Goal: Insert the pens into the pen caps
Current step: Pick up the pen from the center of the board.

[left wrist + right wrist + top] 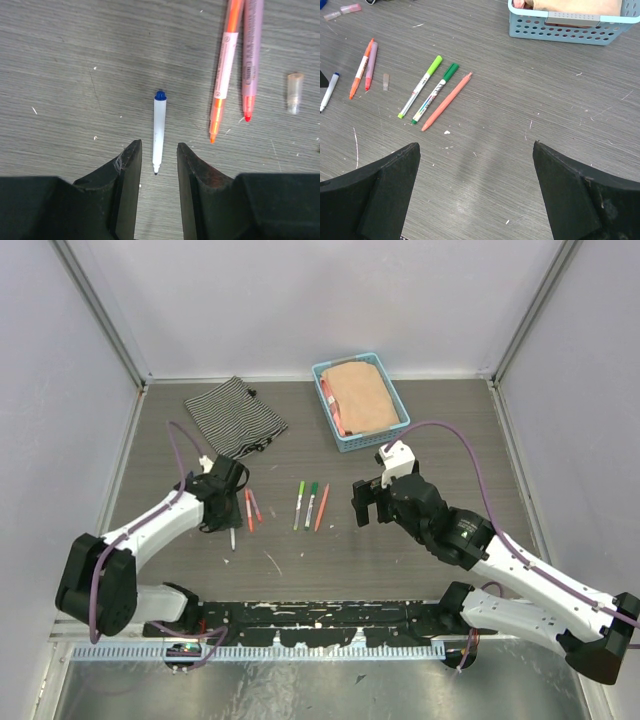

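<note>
A white pen (159, 131) with a blue end lies flat on the table, its bare dark tip just between the fingertips of my left gripper (157, 150). That gripper is open and touches nothing. To the right lie an orange pen (224, 75) and a pink pen (251, 55) side by side, uncapped, with a small clear pen cap (295, 93) beyond them. Two green-ended pens (420, 88) (436, 93) and a salmon pen (447, 100) lie in a row ahead of my right gripper (476, 145). It hangs wide open above bare table. Two more pale caps (351, 8) lie far left.
A blue basket (392, 400) holding tan cloth stands at the back right of centre. A striped cloth (235, 416) lies at the back left. White walls enclose the grey table on three sides.
</note>
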Tool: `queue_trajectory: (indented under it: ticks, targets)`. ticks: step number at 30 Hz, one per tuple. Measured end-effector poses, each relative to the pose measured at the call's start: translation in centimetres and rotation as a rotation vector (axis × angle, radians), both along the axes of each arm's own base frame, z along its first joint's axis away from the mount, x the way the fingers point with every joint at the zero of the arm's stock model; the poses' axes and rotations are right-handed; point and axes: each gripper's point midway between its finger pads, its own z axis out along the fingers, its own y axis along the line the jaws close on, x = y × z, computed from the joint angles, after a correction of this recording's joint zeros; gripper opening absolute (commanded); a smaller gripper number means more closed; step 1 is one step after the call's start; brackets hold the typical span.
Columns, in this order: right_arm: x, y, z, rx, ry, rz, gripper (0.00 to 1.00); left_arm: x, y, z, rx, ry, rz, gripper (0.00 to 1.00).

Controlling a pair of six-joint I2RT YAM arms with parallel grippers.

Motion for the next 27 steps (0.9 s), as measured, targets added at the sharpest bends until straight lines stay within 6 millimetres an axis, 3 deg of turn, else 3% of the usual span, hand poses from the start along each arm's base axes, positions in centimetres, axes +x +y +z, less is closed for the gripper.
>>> queue_trajectory:
  ticks: [9, 27]
  targets:
    - [0.0, 0.0, 0.0, 0.008, 0.004, -0.003, 0.99, -0.9, 0.0, -1.8, -0.011, 0.078, -0.003, 0.39]
    - [-0.6, 0.1, -0.3, 0.085, 0.039, -0.032, 0.99, -1.1, 0.3, -3.3, 0.005, 0.133, 0.001, 0.41]
